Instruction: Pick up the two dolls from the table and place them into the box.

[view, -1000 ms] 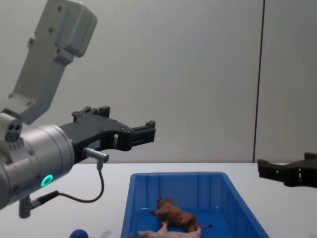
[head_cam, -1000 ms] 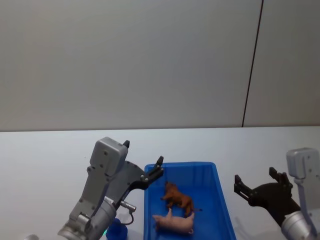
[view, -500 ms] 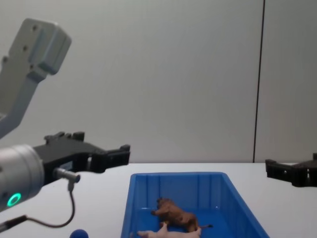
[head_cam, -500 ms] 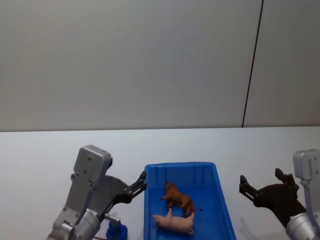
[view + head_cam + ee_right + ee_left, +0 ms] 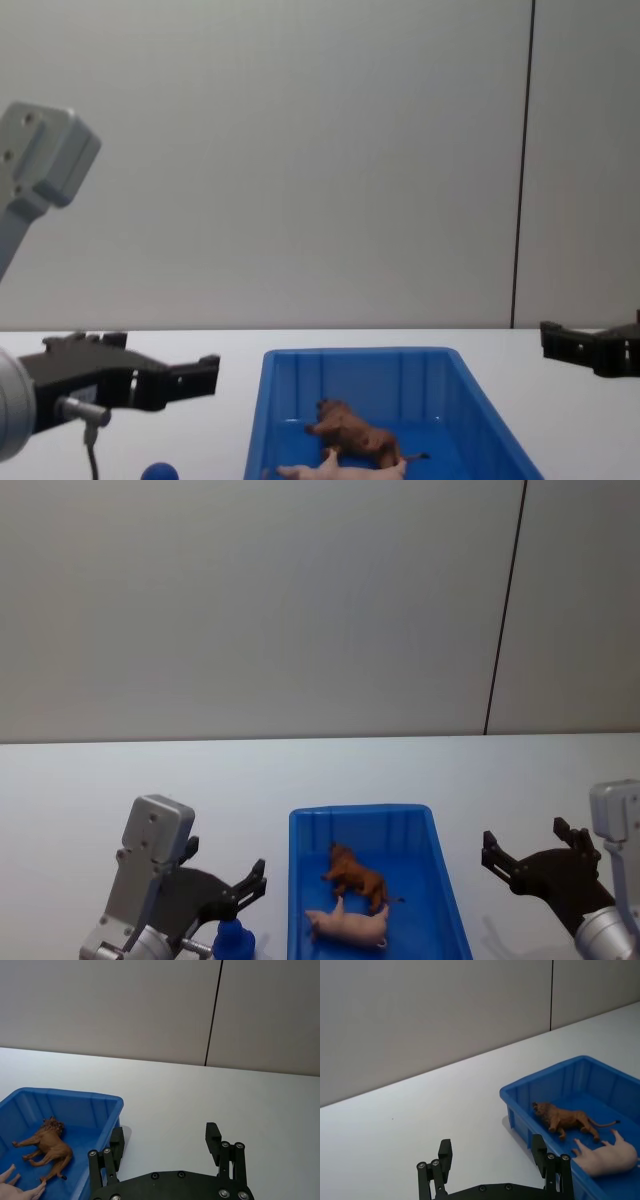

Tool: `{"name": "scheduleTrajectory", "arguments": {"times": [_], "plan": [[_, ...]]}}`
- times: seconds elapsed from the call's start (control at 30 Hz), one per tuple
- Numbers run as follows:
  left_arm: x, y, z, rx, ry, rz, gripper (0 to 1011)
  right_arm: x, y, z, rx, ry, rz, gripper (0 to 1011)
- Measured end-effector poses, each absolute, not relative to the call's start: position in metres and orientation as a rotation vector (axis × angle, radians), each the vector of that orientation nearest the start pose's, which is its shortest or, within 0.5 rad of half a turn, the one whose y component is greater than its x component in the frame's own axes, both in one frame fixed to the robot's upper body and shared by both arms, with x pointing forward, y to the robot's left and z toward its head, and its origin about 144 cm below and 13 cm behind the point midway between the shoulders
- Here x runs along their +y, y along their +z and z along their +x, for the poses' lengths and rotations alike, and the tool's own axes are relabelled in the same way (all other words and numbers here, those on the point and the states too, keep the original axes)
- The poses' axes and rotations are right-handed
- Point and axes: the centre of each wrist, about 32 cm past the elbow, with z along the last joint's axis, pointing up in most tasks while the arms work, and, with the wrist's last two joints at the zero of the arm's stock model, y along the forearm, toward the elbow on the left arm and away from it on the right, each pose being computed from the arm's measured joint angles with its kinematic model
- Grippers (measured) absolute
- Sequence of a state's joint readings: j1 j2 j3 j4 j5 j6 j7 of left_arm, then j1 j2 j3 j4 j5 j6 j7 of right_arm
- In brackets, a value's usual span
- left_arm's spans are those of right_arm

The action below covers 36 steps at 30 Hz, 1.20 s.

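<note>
Both dolls lie inside the blue box [image 5: 360,811]: the brown lion-like one [image 5: 358,877] toward the far end, the pale pink one [image 5: 350,926] on its side nearer me. My left gripper [image 5: 226,865] hangs open and empty to the left of the box, low over the white table [image 5: 120,780]. My right gripper [image 5: 524,838] is open and empty to the right of the box. The left wrist view has the open left gripper [image 5: 491,1147], the box wall [image 5: 512,1110], the lion [image 5: 565,1118] and the pink doll [image 5: 605,1157]. The right wrist view has the open right gripper [image 5: 165,1132] and the lion [image 5: 45,1146].
A small blue ball [image 5: 233,940] sits on the table just left of the box, under my left gripper; the chest view has the ball [image 5: 158,471] at its lower edge. A grey wall with a dark vertical seam [image 5: 505,610] stands behind the table.
My left arm has drawn back and down, leftward away from the box's rim, gripper still open. The right gripper has eased slightly back. The dolls have not moved.
</note>
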State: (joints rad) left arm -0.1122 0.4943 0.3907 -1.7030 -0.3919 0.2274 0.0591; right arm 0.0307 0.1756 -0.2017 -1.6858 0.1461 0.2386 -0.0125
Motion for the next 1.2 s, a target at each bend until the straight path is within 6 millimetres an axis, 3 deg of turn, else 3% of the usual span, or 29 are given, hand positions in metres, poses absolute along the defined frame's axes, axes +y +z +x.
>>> {"name": "scheduleTrajectory", "arguments": {"times": [0.83, 1.2], "plan": [[0.25, 1.162, 0.466, 0.156, 1.213, 0.328, 996, -0.209, 1.179, 0.459, 0.06, -1.37, -0.132, 1001], [0.25, 1.153, 0.466, 0.186, 1.194, 0.339, 730, -0.209, 1.179, 0.459, 0.06, -1.37, -0.132, 1001]]}}
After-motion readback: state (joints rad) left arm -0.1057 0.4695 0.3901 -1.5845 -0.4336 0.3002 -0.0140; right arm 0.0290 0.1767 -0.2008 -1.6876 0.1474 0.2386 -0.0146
